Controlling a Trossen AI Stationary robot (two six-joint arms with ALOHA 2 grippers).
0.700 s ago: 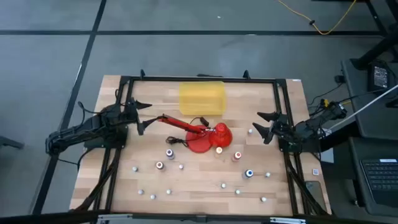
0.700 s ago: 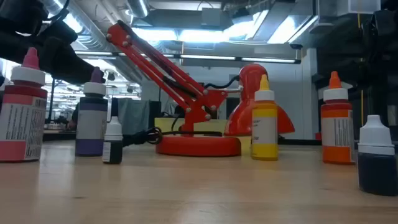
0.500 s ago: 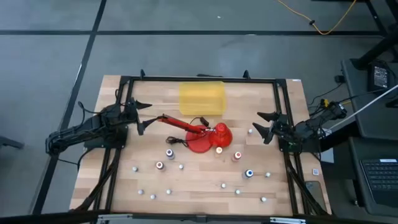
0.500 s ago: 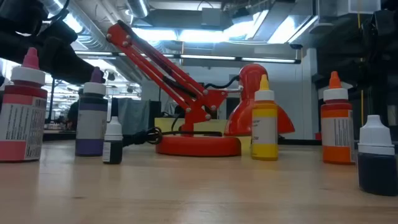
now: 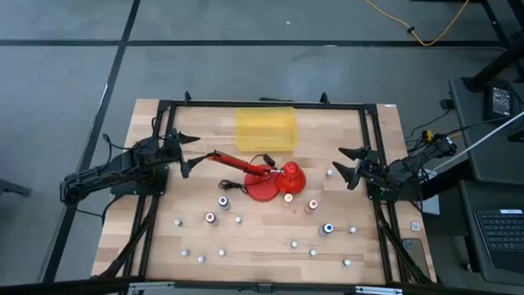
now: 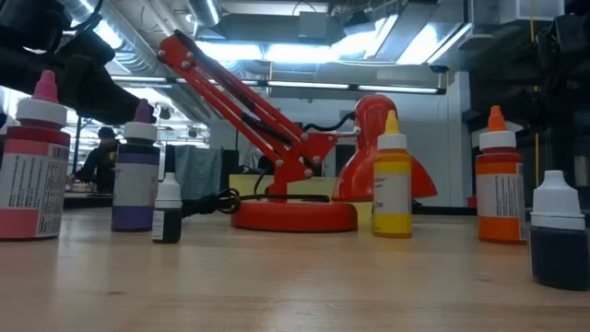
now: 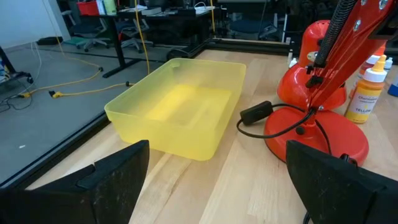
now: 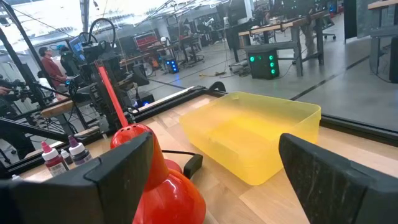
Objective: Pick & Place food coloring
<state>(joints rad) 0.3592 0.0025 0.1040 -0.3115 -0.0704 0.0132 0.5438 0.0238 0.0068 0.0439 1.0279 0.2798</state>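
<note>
high view: both sets of jaws are standing wide and holding nothing, the left gripper (image 5: 187, 156) and right gripper (image 5: 347, 166) hovering at the desk (image 5: 262, 246) sides, well apart from the food coloring (image 5: 223, 201) bottles standing near the red lamp (image 5: 266, 180).

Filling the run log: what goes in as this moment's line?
left claw: open, waiting | right claw: open, waiting | bottles: on table | tub: empty

We see the right hand (image 8: 211, 186) with its two dark fingers (image 8: 115, 171) spread wide, holding nothing. Between them lie a yellow bin (image 8: 252, 140) on the wooden counter (image 8: 273, 202) and a red lamp (image 8: 152, 171). Two dropper bottles (image 8: 62, 155) stand beyond the lamp. A person (image 8: 48, 62) sits far behind.
</note>
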